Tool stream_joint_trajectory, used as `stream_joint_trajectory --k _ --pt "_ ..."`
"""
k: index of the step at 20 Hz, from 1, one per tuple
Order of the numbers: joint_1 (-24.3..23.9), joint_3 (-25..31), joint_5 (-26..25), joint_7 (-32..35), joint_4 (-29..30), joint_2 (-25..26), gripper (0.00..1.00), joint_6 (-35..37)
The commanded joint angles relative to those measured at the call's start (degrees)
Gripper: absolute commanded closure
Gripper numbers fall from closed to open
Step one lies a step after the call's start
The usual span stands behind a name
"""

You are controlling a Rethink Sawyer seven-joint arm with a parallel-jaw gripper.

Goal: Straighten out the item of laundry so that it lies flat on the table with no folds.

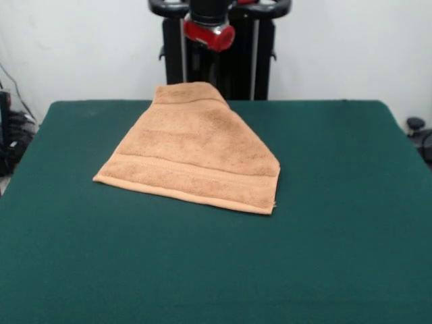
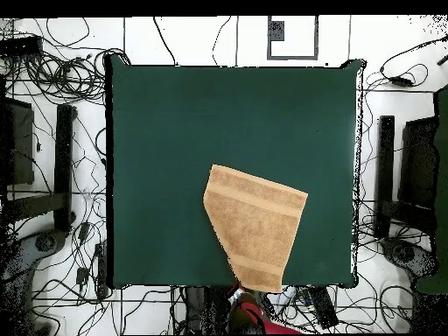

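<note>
The light orange-tan towel (image 1: 192, 158) lies on the dark green table (image 1: 324, 223), left of centre and towards the robot's side. It is not a full square: its far part narrows to a blunt tip at the table's far edge, and a diagonal fold runs down its right side. A woven band crosses it near the front hem. In the overhead view the towel (image 2: 255, 223) reaches the bottom edge of the table (image 2: 175, 131). Only a red and black part of the arm (image 1: 209, 34) shows above the towel's tip. The gripper shows in both views.
The black pedestal (image 1: 236, 61) stands behind the table's far edge. In the overhead view, cables (image 2: 61, 79) and black equipment (image 2: 411, 175) lie on the floor on both sides of the table. The red arm (image 2: 254, 313) shows at the bottom edge.
</note>
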Motion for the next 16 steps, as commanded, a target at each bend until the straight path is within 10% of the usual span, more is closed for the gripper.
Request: stream_joint_trajectory --k 1,16 --pt "3.5 4.5 -3.4 1.5 -7.2 0.8 0.00 -1.1" --pt "5.1 6.6 0.9 5.3 -8.3 -3.9 0.00 3.7"
